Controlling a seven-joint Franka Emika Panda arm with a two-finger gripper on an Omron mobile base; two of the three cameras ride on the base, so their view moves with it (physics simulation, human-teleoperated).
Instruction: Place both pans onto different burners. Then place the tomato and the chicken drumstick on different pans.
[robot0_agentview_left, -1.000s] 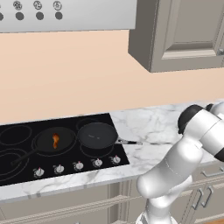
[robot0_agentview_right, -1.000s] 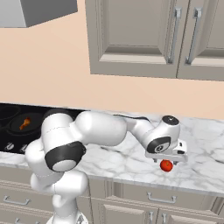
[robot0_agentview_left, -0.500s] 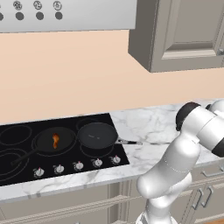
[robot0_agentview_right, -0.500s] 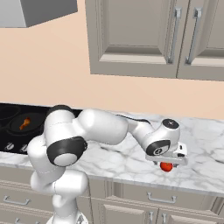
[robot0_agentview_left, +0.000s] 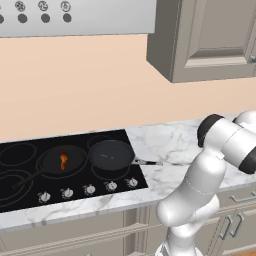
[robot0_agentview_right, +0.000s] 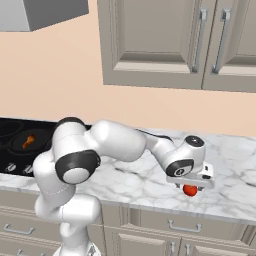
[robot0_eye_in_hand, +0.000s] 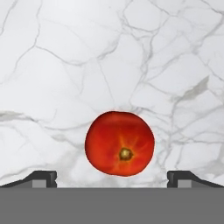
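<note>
The red tomato (robot0_eye_in_hand: 119, 143) lies on the white marble counter, and my open gripper (robot0_eye_in_hand: 113, 178) stands right over it with one fingertip (robot0_eye_in_hand: 43, 177) on each side. From the right base view the gripper (robot0_agentview_right: 191, 184) hangs just above the tomato (robot0_agentview_right: 189, 191) near the counter's front edge. Two black pans sit on separate burners of the cooktop (robot0_agentview_left: 30, 192). The left pan (robot0_agentview_left: 50, 162) holds the orange-brown chicken drumstick (robot0_agentview_left: 63, 160). The right pan (robot0_agentview_left: 111, 154) is empty, its handle pointing right.
Bare burner rings (robot0_agentview_left: 17, 154) lie at the cooktop's left, and silver knobs (robot0_agentview_left: 89, 189) run along its front. Wall cabinets (robot0_agentview_right: 165, 40) and a range hood (robot0_agentview_left: 75, 15) hang above. Marble counter (robot0_agentview_right: 125, 175) stretches between cooktop and tomato.
The hand has sunk slightly toward the tomato, and the arm has shifted a little. The jaws stay open; pans, drumstick and tomato have not moved.
</note>
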